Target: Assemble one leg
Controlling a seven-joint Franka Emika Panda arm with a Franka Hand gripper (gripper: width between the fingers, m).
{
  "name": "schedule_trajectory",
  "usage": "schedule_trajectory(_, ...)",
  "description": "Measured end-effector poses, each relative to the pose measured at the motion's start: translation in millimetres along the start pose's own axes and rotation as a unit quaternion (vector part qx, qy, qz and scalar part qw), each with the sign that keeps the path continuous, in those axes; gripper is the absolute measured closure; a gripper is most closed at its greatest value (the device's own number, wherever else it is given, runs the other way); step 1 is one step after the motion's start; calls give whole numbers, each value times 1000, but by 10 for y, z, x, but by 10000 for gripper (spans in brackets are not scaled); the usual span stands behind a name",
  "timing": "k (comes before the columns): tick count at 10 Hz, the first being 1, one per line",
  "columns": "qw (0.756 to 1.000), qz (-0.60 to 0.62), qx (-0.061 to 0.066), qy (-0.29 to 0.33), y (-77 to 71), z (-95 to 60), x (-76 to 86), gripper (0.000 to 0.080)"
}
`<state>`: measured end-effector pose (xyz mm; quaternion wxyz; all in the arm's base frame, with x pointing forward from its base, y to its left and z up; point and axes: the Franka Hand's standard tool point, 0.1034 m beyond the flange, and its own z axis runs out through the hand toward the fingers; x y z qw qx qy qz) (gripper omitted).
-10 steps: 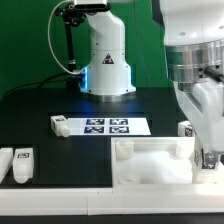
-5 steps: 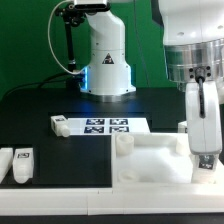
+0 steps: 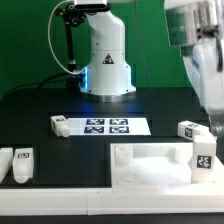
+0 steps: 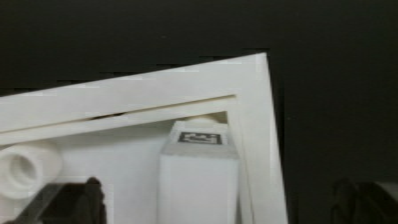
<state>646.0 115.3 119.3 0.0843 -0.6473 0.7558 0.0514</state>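
Observation:
A leg (image 3: pixel 203 158), a short white block with a tag sticker, stands upright in the corner of the large white panel (image 3: pixel 150 168) on the exterior view's right. My gripper (image 3: pixel 213 122) hangs above it. In the wrist view the leg (image 4: pixel 199 160) sits inside the panel's corner rim (image 4: pixel 263 120), and my gripper (image 4: pixel 214 208) is open. Its dark fingers (image 4: pixel 63 200) stand well clear on both sides of the leg. Other legs lie loose: two on the exterior view's left (image 3: pixel 22 165) and one beside the panel's far right corner (image 3: pixel 187 129).
The marker board (image 3: pixel 105 126) lies mid-table with a small leg (image 3: pixel 60 124) at its left end. My own arm's base (image 3: pixel 105 60) stands at the back. A round socket of the panel (image 4: pixel 15 170) shows in the wrist view.
My gripper has let go of the leg and risen, and the leg stays standing in the panel's corner. The arm now stands higher on the exterior view's right.

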Motion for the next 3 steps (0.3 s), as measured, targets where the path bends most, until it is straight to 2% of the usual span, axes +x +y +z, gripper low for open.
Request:
schedule_trajectory(1, 1000, -9, -3, -4, -20, -83, -56, 154)
schedule_trajectory(3, 1000, -10, 0, -4, -38, -72, -57, 150)
